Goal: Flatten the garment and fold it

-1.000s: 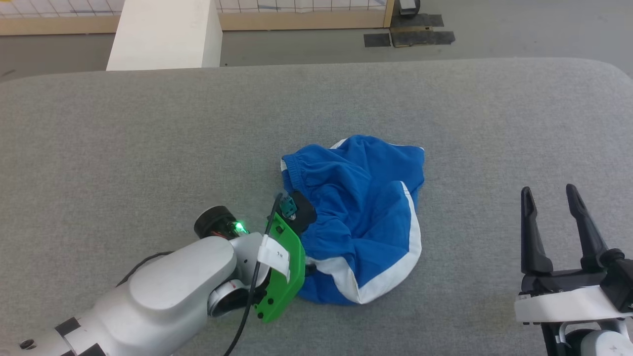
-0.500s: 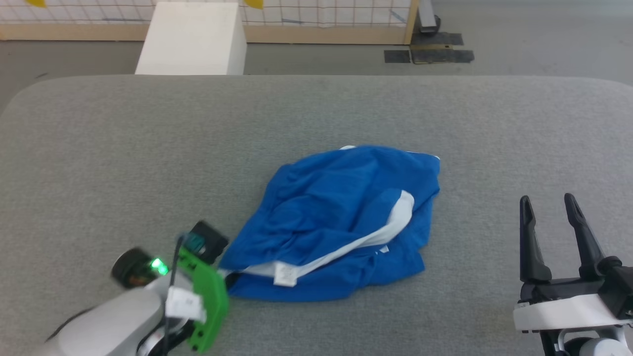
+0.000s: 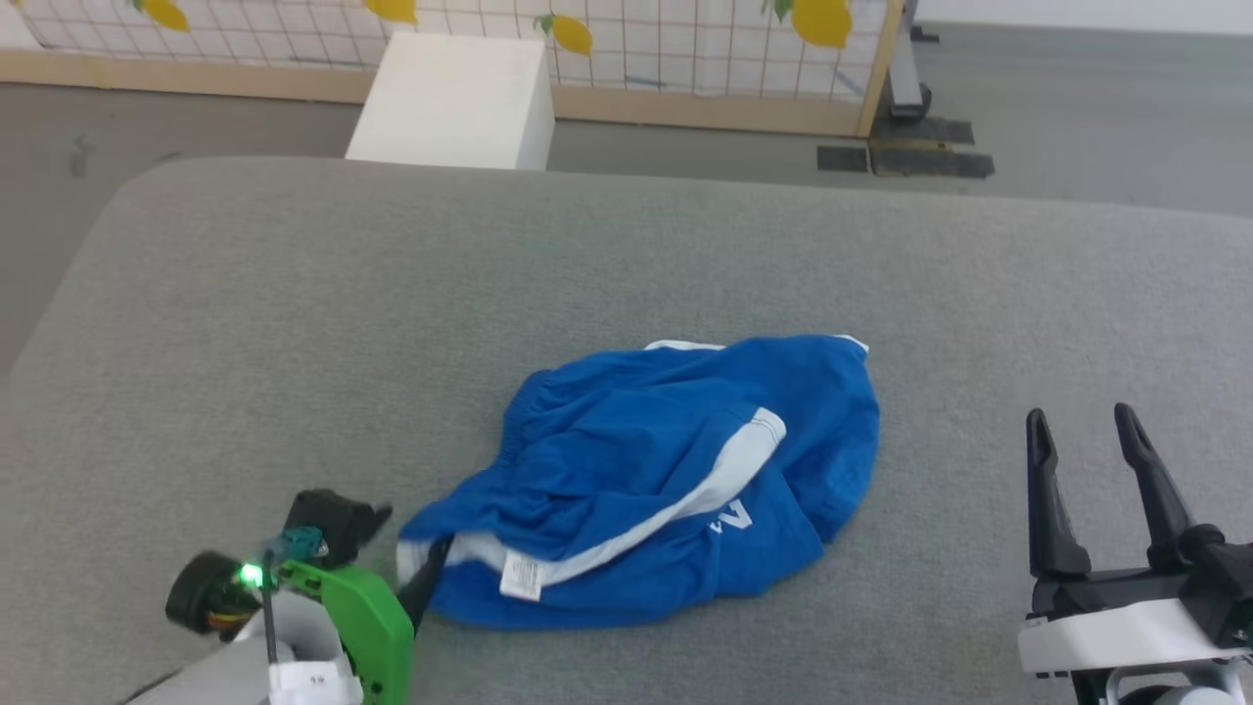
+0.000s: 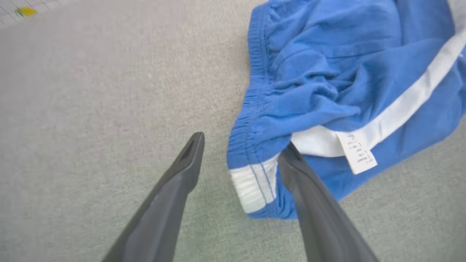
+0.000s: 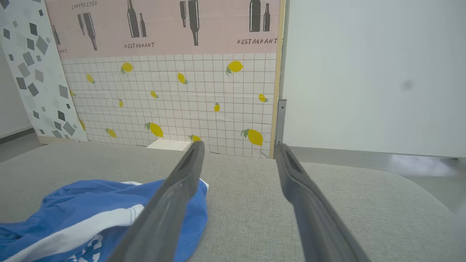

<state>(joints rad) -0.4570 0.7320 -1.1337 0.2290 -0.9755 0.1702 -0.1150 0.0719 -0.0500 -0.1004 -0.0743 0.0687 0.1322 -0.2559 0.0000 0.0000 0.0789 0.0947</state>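
The garment [image 3: 646,470], bright blue shorts with white stripes, lies crumpled on the grey table [image 3: 294,323], a white tag [image 3: 519,578] and white lettering [image 3: 732,514] facing up. My left gripper [image 4: 242,142] is open at its near left end. The white-striped waistband corner [image 4: 255,185] lies loose between the two fingers, with one finger [image 3: 428,586] dark against the cloth. My right gripper [image 3: 1080,416] stands open and holds nothing, to the right of the garment and apart from it. In the right wrist view the garment [image 5: 72,211] lies low on the left, beyond the right gripper [image 5: 239,145].
A white box [image 3: 450,103] stands on the floor beyond the table's far edge, before a lemon-patterned panel [image 3: 636,39]. The table's rounded left corner [image 3: 108,215] is far beyond my left arm. Bare grey surface surrounds the garment.
The left gripper dragged the garment's waistband end leftward and nearer, turning the cloth over, then opened and let it go. The head camera shifted. The right gripper stayed open.
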